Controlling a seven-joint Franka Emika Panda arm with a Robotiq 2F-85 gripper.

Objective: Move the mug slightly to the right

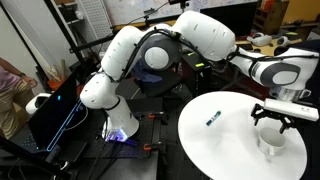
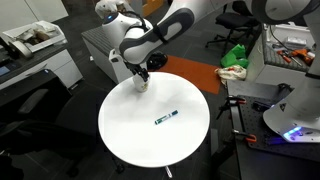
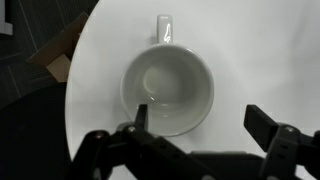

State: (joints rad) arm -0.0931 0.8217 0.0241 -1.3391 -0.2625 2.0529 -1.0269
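Note:
The white mug (image 3: 168, 88) stands upright on the round white table (image 3: 250, 50), with its handle toward the top of the wrist view. It also shows in both exterior views (image 1: 270, 139) (image 2: 142, 85), near the table's edge. My gripper (image 3: 200, 122) is open just above it. One finger sits over the inside of the mug and the other outside, so they straddle the mug's wall. In the exterior views the gripper (image 1: 272, 119) (image 2: 144, 74) hangs right over the mug and hides part of it. I cannot tell if a finger touches it.
A thin blue marker (image 1: 213, 117) (image 2: 166, 118) lies near the middle of the table (image 1: 220, 150) (image 2: 130, 135). A cardboard piece (image 3: 58, 60) lies on the floor beyond the table edge. Desks, a green cloth (image 2: 235, 56) and cluttered gear surround the table.

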